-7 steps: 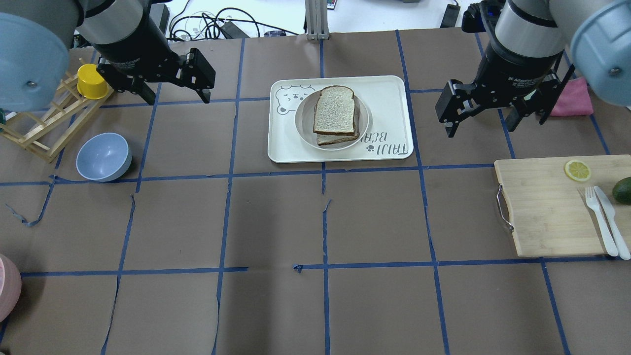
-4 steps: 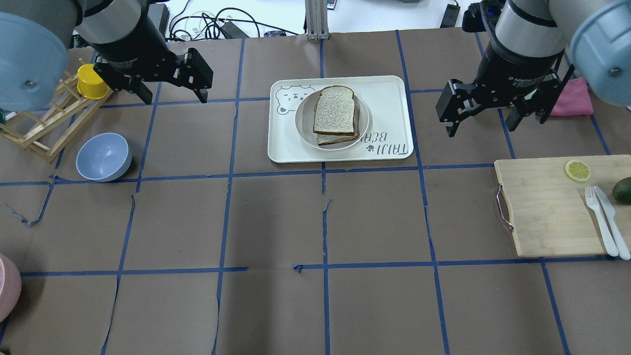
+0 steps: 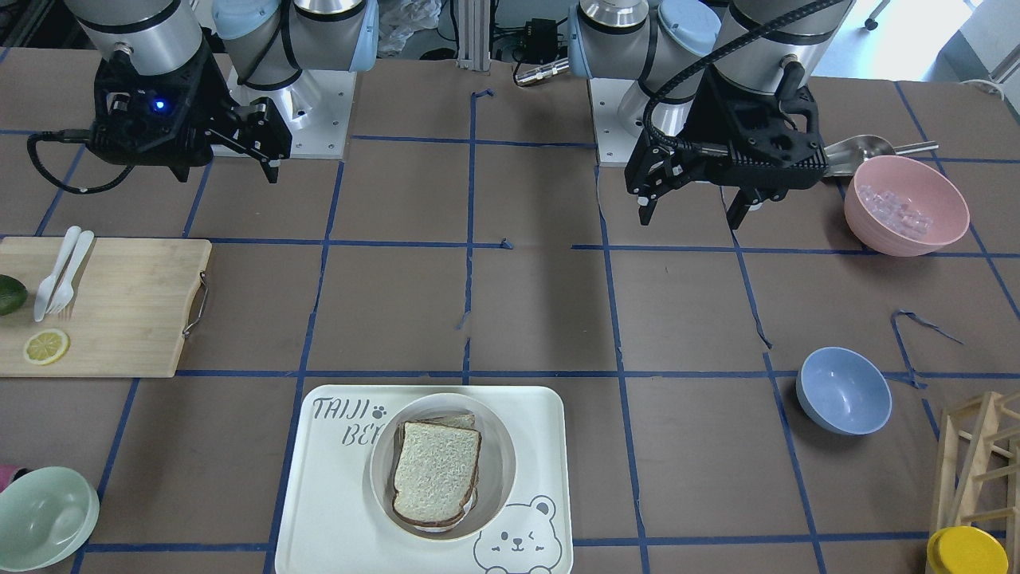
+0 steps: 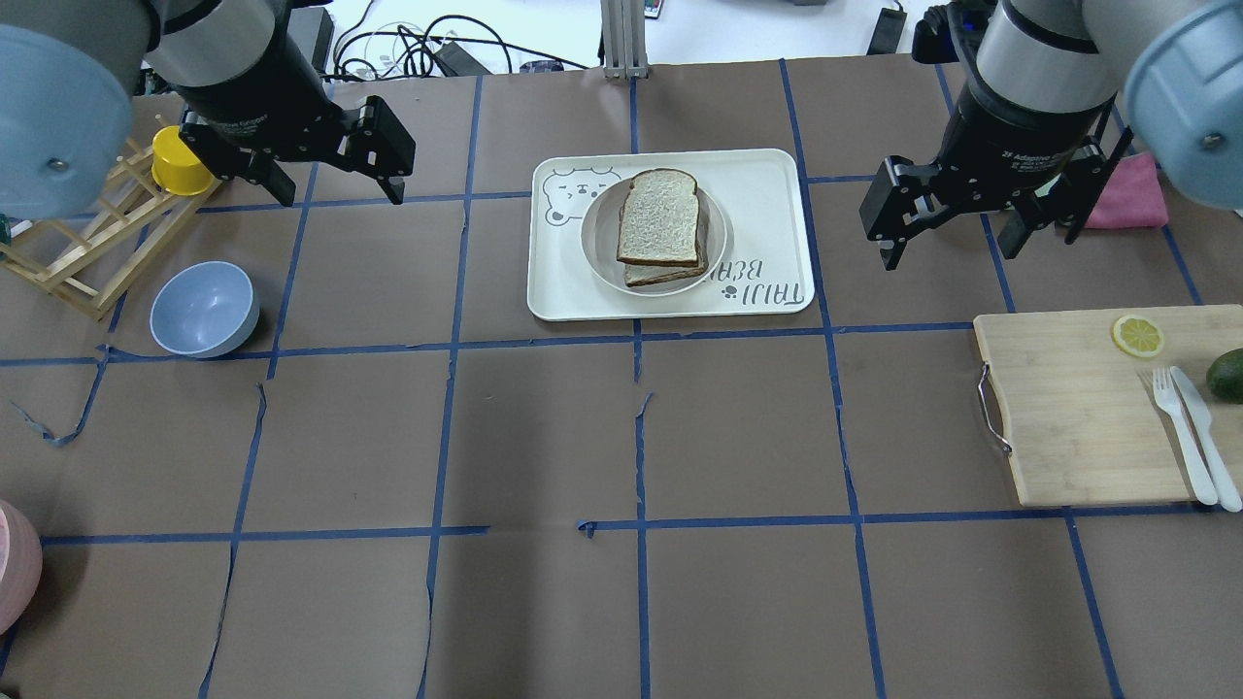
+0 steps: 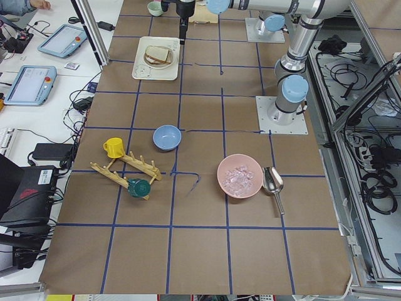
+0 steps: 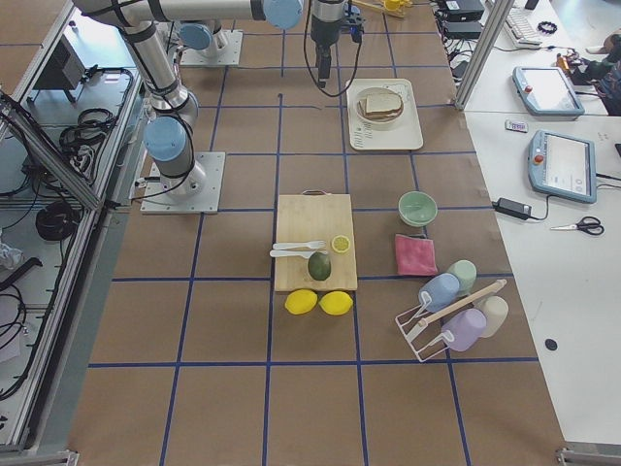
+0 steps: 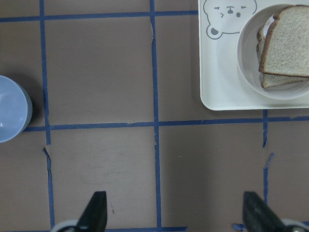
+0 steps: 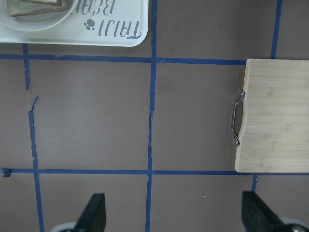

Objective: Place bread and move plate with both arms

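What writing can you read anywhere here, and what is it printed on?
"TAIJI", followed by a paw print: on the tray.
"BEAR": on the line below it on the tray.
"2F Adaptive": white lettering on the body of the right gripper; what follows is unreadable.
Label on the left gripper: too blurred to read.
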You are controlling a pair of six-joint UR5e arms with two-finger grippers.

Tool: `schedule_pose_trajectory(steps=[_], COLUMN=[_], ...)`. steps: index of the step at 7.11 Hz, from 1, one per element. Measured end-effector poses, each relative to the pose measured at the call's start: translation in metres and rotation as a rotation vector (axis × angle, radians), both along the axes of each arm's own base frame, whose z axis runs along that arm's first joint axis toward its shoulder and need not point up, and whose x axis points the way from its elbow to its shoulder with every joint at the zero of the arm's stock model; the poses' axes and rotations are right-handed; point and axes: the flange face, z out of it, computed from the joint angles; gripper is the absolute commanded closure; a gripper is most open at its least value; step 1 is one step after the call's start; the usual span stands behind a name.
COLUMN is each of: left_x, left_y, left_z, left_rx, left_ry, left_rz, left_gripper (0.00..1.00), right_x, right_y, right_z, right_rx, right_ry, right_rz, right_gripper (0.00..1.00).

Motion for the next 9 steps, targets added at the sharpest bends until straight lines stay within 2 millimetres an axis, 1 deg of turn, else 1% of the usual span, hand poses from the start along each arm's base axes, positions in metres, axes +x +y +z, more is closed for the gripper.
schedule_pose_trajectory(steps=[9], left_x=[0.0001], left_y=[0.0031], left_z=[-0.0072], left_rx=[0.028], left_ry=[-0.002], left_rz=[0.002], left_gripper=[0.00], right_x=[0.0001], right_y=[0.0009], right_z=[-0.0004], right_rx=[0.007], right_ry=[0.003], right_rz=[0.001], right_gripper=[0.00])
